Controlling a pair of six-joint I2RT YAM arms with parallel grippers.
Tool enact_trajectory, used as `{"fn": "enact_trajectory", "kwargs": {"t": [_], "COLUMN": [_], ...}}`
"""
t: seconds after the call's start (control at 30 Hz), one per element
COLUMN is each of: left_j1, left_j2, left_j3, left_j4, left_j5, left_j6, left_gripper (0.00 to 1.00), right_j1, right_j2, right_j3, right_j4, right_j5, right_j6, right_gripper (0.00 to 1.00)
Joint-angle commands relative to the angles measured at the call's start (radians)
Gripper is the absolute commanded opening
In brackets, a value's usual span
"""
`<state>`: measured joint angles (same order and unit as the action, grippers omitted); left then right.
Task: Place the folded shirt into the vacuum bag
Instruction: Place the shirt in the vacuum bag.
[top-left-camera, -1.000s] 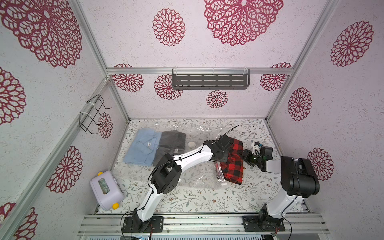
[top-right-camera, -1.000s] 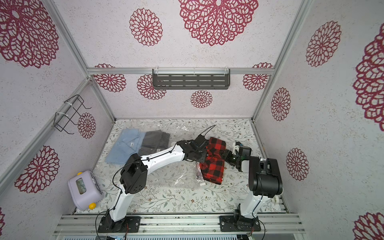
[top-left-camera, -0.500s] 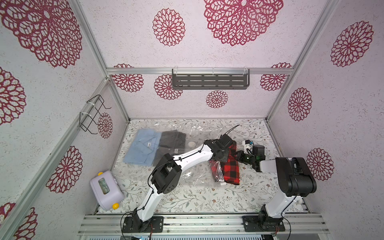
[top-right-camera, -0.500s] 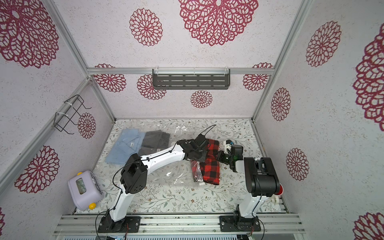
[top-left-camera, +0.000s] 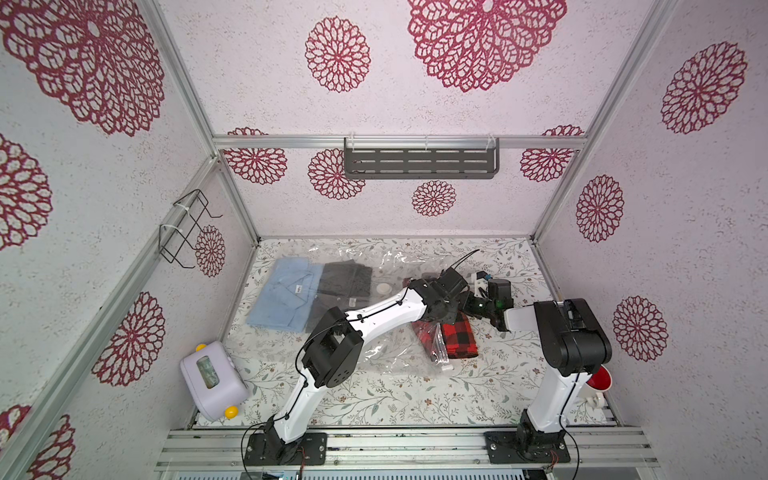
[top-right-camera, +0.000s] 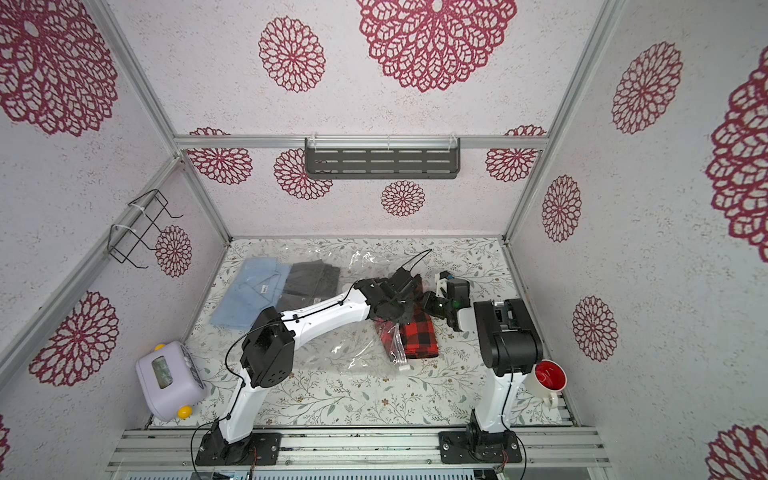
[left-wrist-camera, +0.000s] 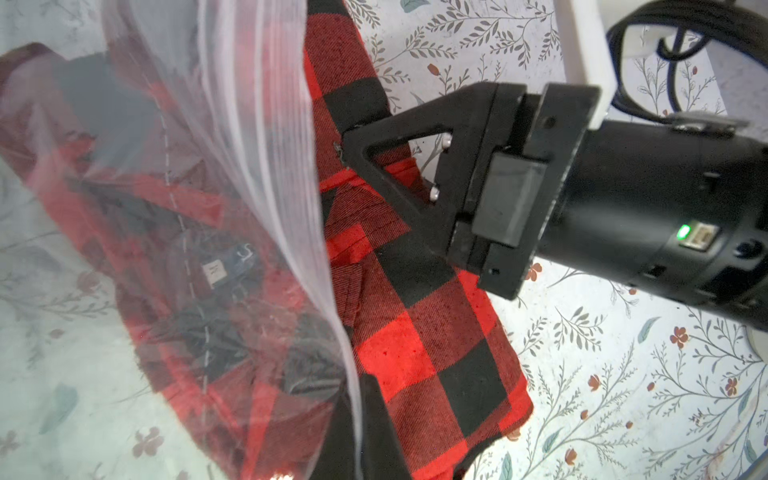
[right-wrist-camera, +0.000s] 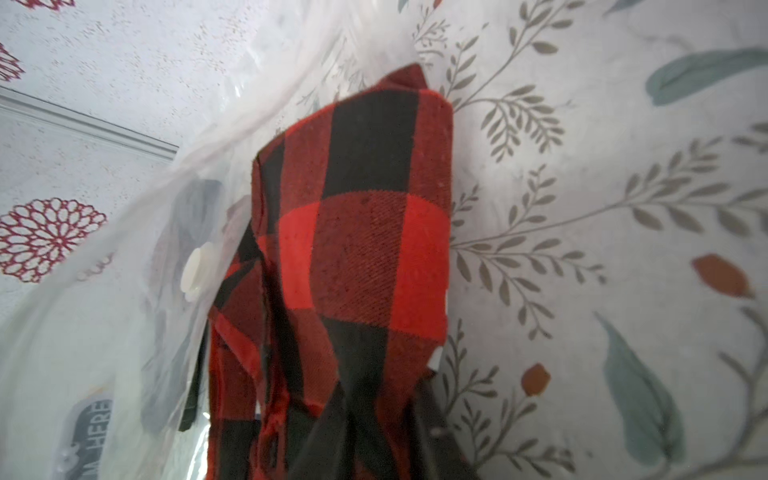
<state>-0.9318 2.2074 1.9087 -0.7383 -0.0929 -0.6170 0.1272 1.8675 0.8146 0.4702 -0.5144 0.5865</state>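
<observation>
Booth of pale panels stamped with red flower medallions, with a floral-print tabletop (top-left-camera: 415, 399) below. A clear vacuum bag (top-left-camera: 374, 353) is spread crinkled across the middle. The left gripper (top-left-camera: 448, 316) sits over the bag's open edge, fingers together and pinched on the film. In the left wrist view the film rises in a taut sheet toward them. The folded red-and-black plaid shirt (top-left-camera: 459, 338) lies directly beneath those fingers, straddling the bag's mouth. The part away from the right gripper (left-wrist-camera: 347, 156) shows dimly through film; the part nearer it lies bare on the tabletop. The right gripper is low, tip against the shirt's bare folded edge. One triangular finger (left-wrist-camera: 419, 118) shows side-on, its mate hidden behind it. In the right wrist view two dark fingers stand apart with plaid cloth rising between them. That part is blurred, so I cannot tell whether they pinch it. A round white valve disc (top-left-camera: 384, 288) sits on the bag's face, beyond the shirt from the right fingers. Farther that way, well apart from both pairs of fingers, a light blue shirt (top-left-camera: 286, 295) and a dark grey shirt (top-left-camera: 347, 280) lie flat, edges touching. A lavender box (top-left-camera: 212, 378) and a red cup (top-right-camera: 549, 376) stand well apart from all fingers, near the front corners.
</observation>
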Motion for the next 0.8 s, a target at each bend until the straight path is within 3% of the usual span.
{"fn": "enact_trajectory", "kwargs": {"t": [0.0,0.17,0.27,0.5,0.67,0.77], "left_j1": [-0.017,-0.004,-0.001,0.004,0.002,0.003], "left_j2": [0.004,0.006,0.018,0.021,0.023,0.021], "left_j3": [0.016,0.020,0.033,0.029,0.026,0.018], "left_j4": [0.016,0.027,0.026,0.037,0.046,0.049], "left_j5": [-0.009,0.000,0.006,0.017,0.022,0.022], "left_j6": [-0.003,-0.005,0.001,-0.001,-0.005,-0.007], "left_gripper": [0.00,0.00,0.00,0.00,0.00,0.00], "right_j1": [0.002,-0.038,-0.078,-0.094,-0.081,-0.022], "right_j2": [-0.073,-0.264,-0.361,-0.565,-0.512,-0.484], "right_j3": [0.003,-0.122,-0.206,-0.406,-0.527,-0.533], "right_j4": [-0.085,-0.176,-0.222,-0.295,-0.172,-0.138], "right_j5": [0.033,0.064,0.036,-0.020,-0.110,-0.116], "right_j6": [-0.014,-0.052,-0.083,-0.109,-0.060,-0.045], "right_gripper": [0.50,0.81,0.85,0.79,0.68,0.61]}}
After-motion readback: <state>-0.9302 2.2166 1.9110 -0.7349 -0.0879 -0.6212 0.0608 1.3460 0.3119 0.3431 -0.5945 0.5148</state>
